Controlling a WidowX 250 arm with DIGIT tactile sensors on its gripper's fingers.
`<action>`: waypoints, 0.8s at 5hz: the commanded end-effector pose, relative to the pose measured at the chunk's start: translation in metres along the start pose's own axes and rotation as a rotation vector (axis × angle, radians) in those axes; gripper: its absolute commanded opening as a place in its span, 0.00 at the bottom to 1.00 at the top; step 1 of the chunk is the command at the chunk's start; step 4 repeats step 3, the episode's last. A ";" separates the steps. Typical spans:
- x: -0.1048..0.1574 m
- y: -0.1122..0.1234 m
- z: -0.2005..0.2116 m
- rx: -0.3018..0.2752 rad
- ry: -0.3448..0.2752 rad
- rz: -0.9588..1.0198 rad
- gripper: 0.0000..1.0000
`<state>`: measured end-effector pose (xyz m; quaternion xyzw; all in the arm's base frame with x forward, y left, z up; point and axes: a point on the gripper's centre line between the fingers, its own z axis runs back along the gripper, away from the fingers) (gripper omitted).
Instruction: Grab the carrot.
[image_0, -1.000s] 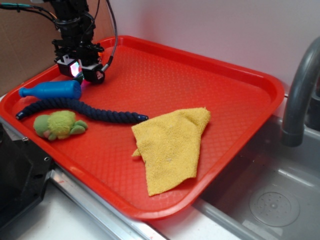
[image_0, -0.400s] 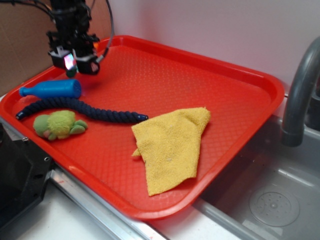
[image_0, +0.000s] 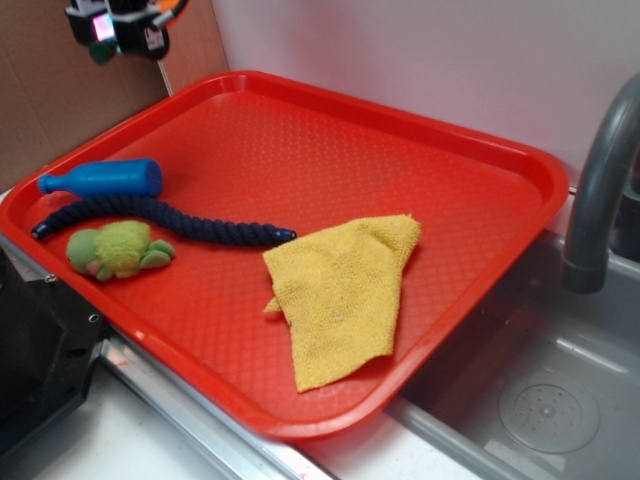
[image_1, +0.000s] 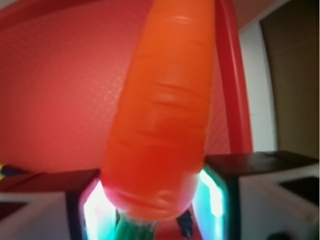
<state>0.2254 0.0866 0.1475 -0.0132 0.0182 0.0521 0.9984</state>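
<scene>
red tray (image_0: 520, 190) beside steel sink (image_0: 560, 400)

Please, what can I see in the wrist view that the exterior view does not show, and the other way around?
Only the wrist view shows the carrot clearly: orange, with its green stem end down between the gripper fingers, held above the tray.

Only the exterior view clearly shows the blue bottle toy, the dark blue rope, the green plush toy, the yellow cloth, the faucet and the sink.

Both show the red tray and the gripper; in the exterior view the carrot is only a small orange and green trace at the gripper.
</scene>
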 end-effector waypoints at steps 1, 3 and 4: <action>0.000 -0.041 0.046 0.031 -0.097 -0.178 0.00; -0.023 -0.061 0.048 -0.018 -0.114 -0.251 0.00; -0.023 -0.061 0.048 -0.018 -0.114 -0.251 0.00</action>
